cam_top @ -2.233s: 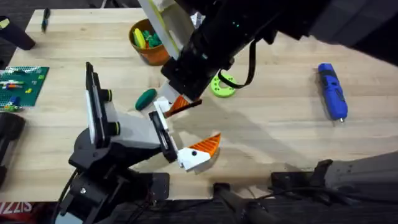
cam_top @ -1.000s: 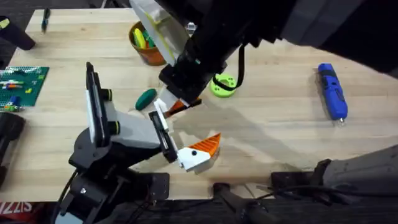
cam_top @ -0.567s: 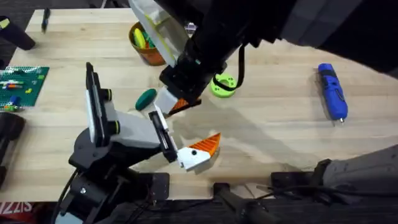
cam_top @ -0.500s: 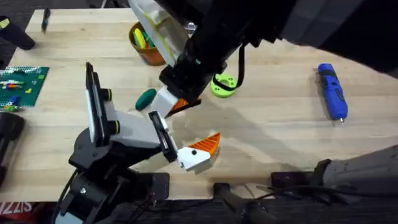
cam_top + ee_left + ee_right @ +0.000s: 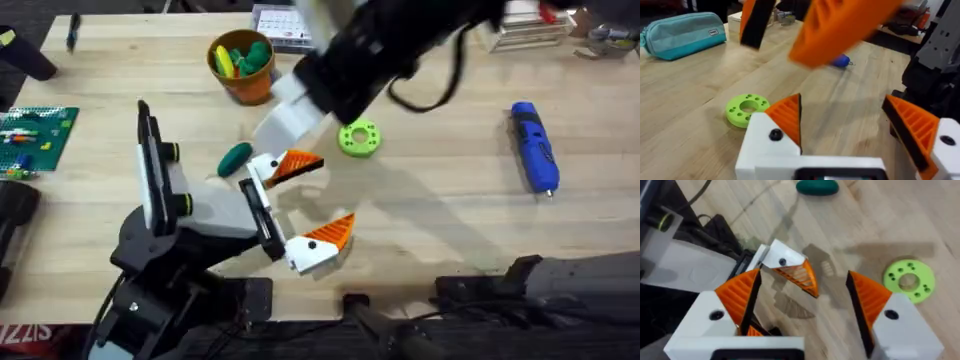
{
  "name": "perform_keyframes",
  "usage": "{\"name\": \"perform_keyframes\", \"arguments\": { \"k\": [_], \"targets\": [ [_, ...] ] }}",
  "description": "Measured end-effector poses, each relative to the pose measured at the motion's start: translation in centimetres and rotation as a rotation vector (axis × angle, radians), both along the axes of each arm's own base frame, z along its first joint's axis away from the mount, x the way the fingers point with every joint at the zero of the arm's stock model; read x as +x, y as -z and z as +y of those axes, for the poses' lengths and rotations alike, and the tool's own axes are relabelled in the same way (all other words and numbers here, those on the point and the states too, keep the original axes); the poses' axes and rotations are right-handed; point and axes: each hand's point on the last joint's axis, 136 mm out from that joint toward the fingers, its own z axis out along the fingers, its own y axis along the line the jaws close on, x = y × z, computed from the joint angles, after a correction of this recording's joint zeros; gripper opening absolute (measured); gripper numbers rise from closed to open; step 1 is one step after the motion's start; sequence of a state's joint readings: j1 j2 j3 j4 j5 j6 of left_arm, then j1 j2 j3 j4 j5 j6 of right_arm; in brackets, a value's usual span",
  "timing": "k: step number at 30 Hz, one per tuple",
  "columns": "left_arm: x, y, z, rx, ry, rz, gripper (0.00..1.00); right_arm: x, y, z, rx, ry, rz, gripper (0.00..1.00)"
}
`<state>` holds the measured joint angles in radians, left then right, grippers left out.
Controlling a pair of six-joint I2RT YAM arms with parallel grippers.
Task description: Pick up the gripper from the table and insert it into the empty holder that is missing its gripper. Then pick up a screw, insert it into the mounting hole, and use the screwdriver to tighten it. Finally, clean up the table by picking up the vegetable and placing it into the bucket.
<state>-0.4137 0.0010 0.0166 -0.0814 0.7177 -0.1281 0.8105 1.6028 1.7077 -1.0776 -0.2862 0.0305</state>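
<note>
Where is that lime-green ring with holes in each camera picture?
Overhead: the ring lies mid-table, right of the dark green vegetable and left of the blue screwdriver.
Left wrist: the ring lies flat on the wood, with the screwdriver farther off.
Right wrist: the ring lies on the wood, with the vegetable farther off.
Shared landmark: the wooden table.

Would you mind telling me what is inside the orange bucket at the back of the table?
The bucket holds toy pieces: rounded green ones and a yellow one against its near-left rim. These pieces cover whatever lies beneath them and the bucket's floor, so nothing more can be made out.
</note>
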Motion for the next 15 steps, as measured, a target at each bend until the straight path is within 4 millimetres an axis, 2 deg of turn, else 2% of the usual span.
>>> {"name": "perform_keyframes", "arguments": {
  "k": [8,13,15],
  "targets": [
    [0.0,0.0,0.0,0.0,0.0,0.0,0.983,2.1,-3.0,-4.3,0.046,0.124,-0.049,0.993],
    [0.0,0.0,0.0,0.0,0.0,0.0,0.983,3.6,-4.0,-6.8,0.059,0.204,-0.069,0.993],
    [0.0,0.0,0.0,0.0,0.0,0.0,0.983,3.7,-4.0,-7.0,0.059,0.21,-0.07,0.993]
  ]
}}
